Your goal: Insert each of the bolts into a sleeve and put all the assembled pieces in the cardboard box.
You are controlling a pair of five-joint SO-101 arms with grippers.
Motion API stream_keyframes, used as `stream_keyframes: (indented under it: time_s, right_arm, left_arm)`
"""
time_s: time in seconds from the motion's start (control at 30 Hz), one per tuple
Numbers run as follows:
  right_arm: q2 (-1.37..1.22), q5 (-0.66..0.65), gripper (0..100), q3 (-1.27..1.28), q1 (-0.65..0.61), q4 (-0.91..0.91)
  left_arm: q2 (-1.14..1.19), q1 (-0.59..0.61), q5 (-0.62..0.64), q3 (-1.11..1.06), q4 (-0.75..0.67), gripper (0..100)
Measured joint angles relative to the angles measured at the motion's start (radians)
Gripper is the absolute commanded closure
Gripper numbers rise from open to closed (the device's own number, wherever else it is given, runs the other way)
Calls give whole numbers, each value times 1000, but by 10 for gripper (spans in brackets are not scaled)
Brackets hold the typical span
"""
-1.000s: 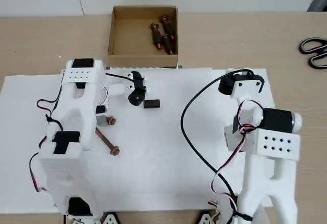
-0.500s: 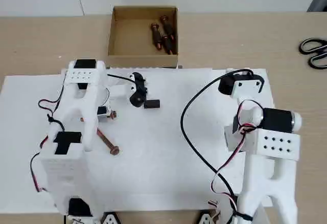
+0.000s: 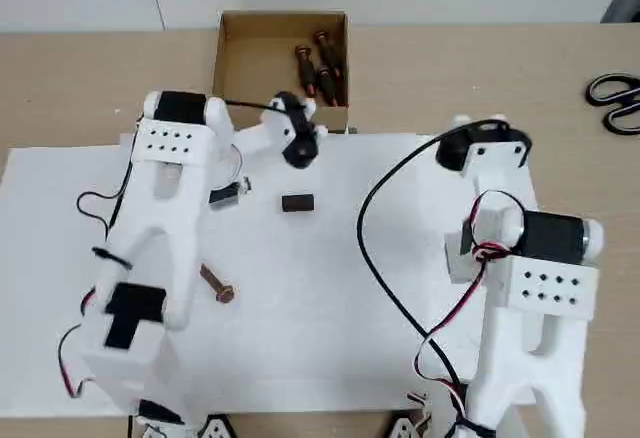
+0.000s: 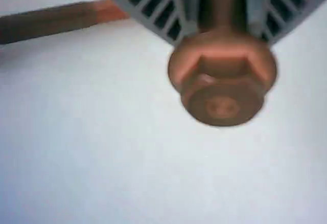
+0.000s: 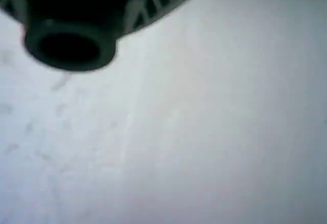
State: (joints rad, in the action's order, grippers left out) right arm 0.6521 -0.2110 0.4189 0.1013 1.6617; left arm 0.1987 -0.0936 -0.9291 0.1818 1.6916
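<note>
Left wrist view: left gripper (image 4: 222, 12) pinches copper hex-head bolt (image 4: 222, 86), shank hidden; right wrist view: right gripper (image 5: 76, 6) clamps black tubular sleeve (image 5: 69, 47), top cropped.

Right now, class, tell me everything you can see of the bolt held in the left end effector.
The bolt is copper-brown and looks metallic, with a hexagonal head on a round flange. Its end face, faintly stamped, points toward the left wrist camera. Its shank runs back between the grey ribbed fingers of the left end effector, which clamp it from both sides. The head pokes out past them, over the white sheet, apparently touching nothing else.
</note>
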Motion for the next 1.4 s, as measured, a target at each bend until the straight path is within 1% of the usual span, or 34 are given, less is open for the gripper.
stream_keyframes:
  time_s: [0.1, 0.2, 0.27, 0.33, 0.47, 0.53, 0.63, 0.73, 0.87, 0.97, 1.07, 1.2, 1.4]
  right_arm:
    - [0, 66, 995, -41, -9, 0]
    - [21, 86, 995, -63, -55, 11]
    - [68, 91, 995, -64, -86, 11]
    - [135, 91, 995, -64, -115, 11]
    - [315, 91, 995, -20, -170, 11]
    - [410, 94, 995, 23, -195, 9]
    - [571, 97, 995, 127, -219, -40]
    - [709, 97, 995, 252, -244, -109]
    - [845, 97, 995, 410, -299, -178]
    - [893, 97, 995, 499, -365, -226]
    - [922, 117, 995, 563, -442, -287]
    - [933, 204, 995, 660, -569, -393]
    - [937, 227, 995, 766, -795, -557]
  left_arm:
    - [-84, -60, 190, 2, 28, 994]
    - [-137, -92, 442, 2, 32, 995]
    - [-172, -92, 559, 2, 32, 995]
    - [-218, -94, 603, -5, 32, 995]
    - [-371, -114, 717, -114, 34, 995]
    - [-477, -147, 783, -187, 37, 995]
    - [-649, -212, 911, -327, 34, 995]
    - [-818, -256, 1053, -488, -80, 995]
    - [-1017, -269, 1238, -710, -285, 995]
    - [-1145, -269, 1341, -839, -402, 995]
    - [-1249, -269, 1427, -934, -482, 995]
    - [-1358, -269, 1507, -1026, -568, 995]
    - [-1481, -269, 1617, -1108, -687, 995]
